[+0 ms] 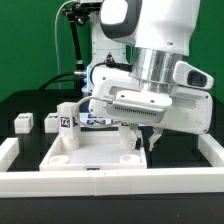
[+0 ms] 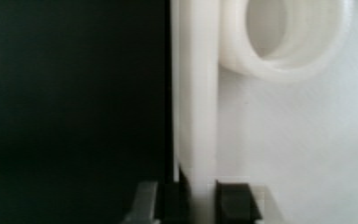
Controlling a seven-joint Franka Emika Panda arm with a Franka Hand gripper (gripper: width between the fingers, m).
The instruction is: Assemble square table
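Observation:
The square table's white slab (image 1: 85,152) lies with its rimmed underside up in the middle of the exterior view. One white block leg (image 1: 67,122) stands upright on its far left corner. Two loose legs (image 1: 22,123) (image 1: 50,122) rest on the black table at the exterior view's left. My gripper (image 1: 143,140) reaches down onto the slab's right side. In the wrist view the slab's thin rim wall (image 2: 197,90) runs between my dark fingers (image 2: 240,203), and my gripper (image 2: 195,203) is shut on it. A round leg socket (image 2: 293,45) shows on the slab just inside the rim.
A long white rail (image 1: 110,181) borders the work area along the front, with side pieces at the exterior view's left (image 1: 8,150) and right (image 1: 213,152). The arm's bulky white wrist hides the top of a second upright leg on the slab's far right corner. Cables and a stand rise behind.

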